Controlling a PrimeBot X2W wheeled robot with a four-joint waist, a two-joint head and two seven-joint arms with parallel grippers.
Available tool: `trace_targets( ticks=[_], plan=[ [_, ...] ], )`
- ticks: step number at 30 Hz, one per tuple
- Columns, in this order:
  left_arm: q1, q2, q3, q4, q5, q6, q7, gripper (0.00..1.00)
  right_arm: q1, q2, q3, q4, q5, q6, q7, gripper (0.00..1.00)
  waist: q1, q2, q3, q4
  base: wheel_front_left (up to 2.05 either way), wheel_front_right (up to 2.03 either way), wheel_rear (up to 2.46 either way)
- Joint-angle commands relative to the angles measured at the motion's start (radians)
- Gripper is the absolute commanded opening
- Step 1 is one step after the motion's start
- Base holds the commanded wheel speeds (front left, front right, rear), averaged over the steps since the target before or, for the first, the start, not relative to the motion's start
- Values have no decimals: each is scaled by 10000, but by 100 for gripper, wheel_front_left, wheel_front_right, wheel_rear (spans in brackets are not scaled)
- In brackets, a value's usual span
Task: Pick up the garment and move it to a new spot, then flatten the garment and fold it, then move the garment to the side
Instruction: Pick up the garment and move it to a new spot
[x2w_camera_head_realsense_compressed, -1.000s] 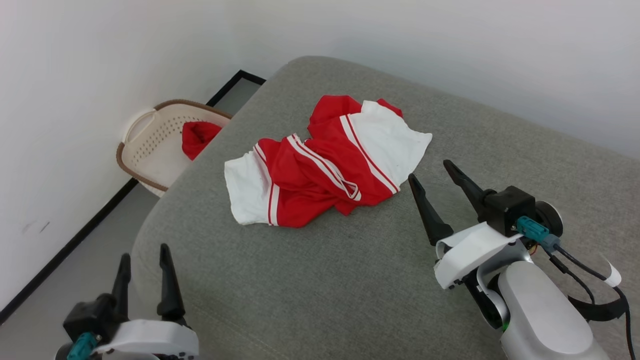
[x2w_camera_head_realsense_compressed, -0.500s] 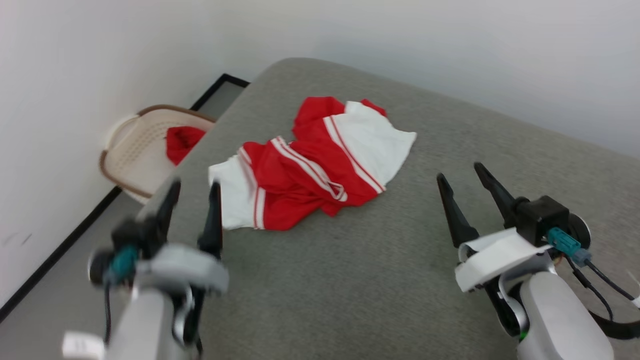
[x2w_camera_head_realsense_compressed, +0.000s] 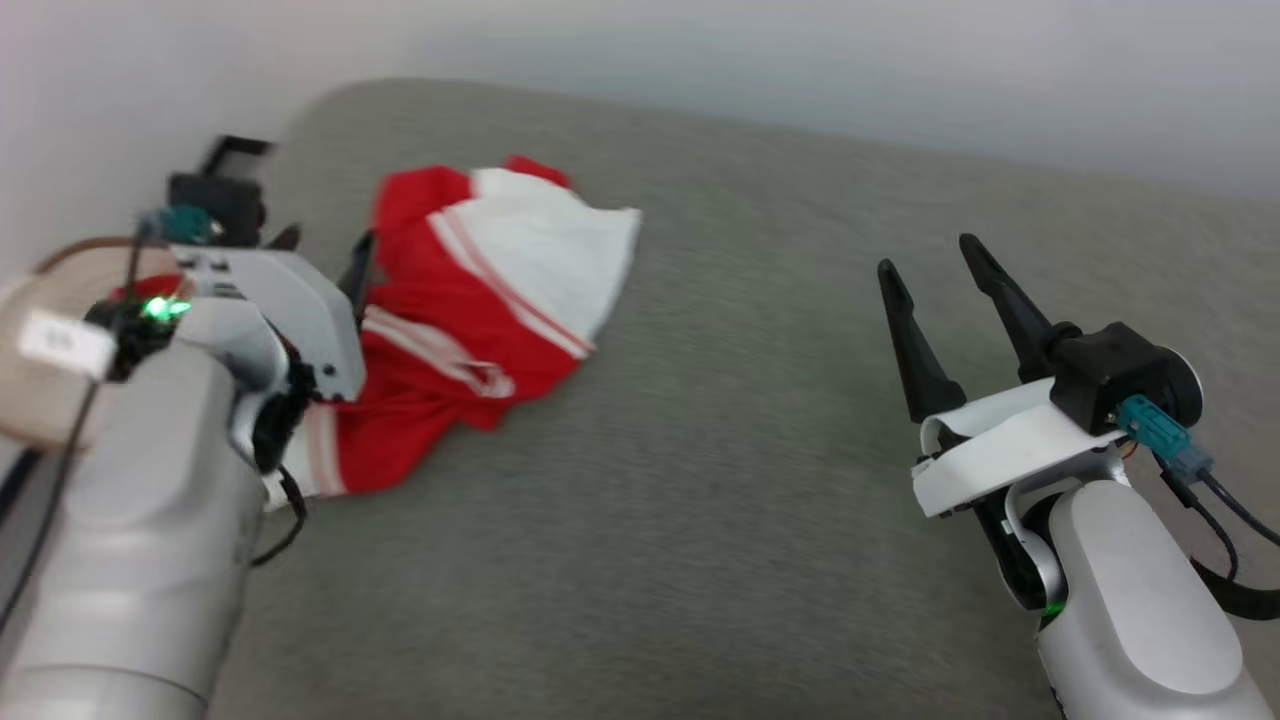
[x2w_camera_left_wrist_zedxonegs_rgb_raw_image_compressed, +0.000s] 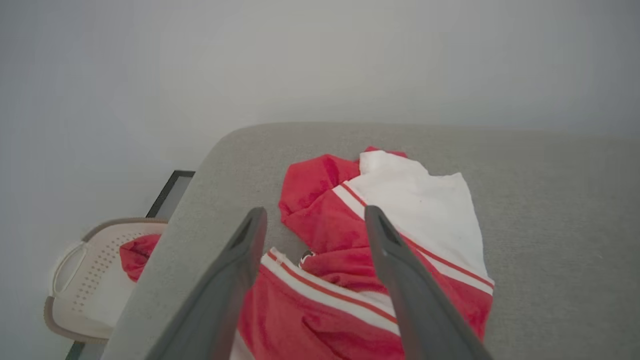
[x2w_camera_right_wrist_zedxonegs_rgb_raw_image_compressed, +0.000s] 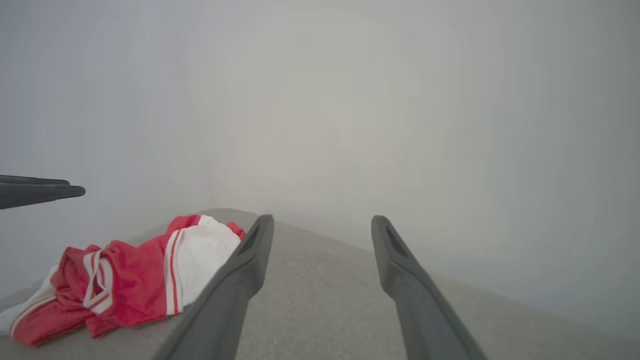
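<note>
The garment (x2w_camera_head_realsense_compressed: 500, 270) is a crumpled red shirt with white sleeves and red-and-white stripe trim, lying on the far left of a grey upholstered surface (x2w_camera_head_realsense_compressed: 700, 500). My left gripper (x2w_camera_head_realsense_compressed: 325, 245) hovers open over its left part, the arm hiding some of the cloth. In the left wrist view the left gripper (x2w_camera_left_wrist_zedxonegs_rgb_raw_image_compressed: 310, 215) spreads its fingers above the garment (x2w_camera_left_wrist_zedxonegs_rgb_raw_image_compressed: 415, 200), with nothing between them. My right gripper (x2w_camera_head_realsense_compressed: 930, 257) stands open over bare upholstery, well to the right of the shirt. From the right wrist view the right gripper (x2w_camera_right_wrist_zedxonegs_rgb_raw_image_compressed: 322, 220) is open and the garment (x2w_camera_right_wrist_zedxonegs_rgb_raw_image_compressed: 135, 270) lies at lower left.
A cream perforated basket (x2w_camera_left_wrist_zedxonegs_rgb_raw_image_compressed: 85, 280) with a brown rim sits on the floor beside the surface's left edge, with a red cloth (x2w_camera_left_wrist_zedxonegs_rgb_raw_image_compressed: 137, 252) in it. Pale walls close in behind and to the left. The upholstery (x2w_camera_right_wrist_zedxonegs_rgb_raw_image_compressed: 325, 300) stretches wide to the right of the shirt.
The head camera has swung, shifting the whole picture. My left arm has risen from the lower left and reached forward over the garment's left part. Both grippers stay open.
</note>
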Motion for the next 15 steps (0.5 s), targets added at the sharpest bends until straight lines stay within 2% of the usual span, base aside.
trace_targets(
  ticks=[1,6,12,15],
  plan=[
    [-192,31,-166,168,-495,27,541,100,-103,50,22,-59,1,-1,-10,100,0,-1,1267,-1736,0,0,0],
    [-649,783,-752,411,-2421,21,2759,100,-151,163,41,-153,80,-1,-10,100,0,-1,1345,-2321,0,0,0],
    [-562,1806,-1268,1168,-3355,20,4547,100,-155,222,62,-286,101,-1,-9,100,0,-1,1562,-2888,0,0,0],
    [-621,1929,-1205,1780,-3660,20,5215,100,-97,181,43,-315,104,-3,-9,100,0,-1,1617,-3045,0,0,0]
  ],
)
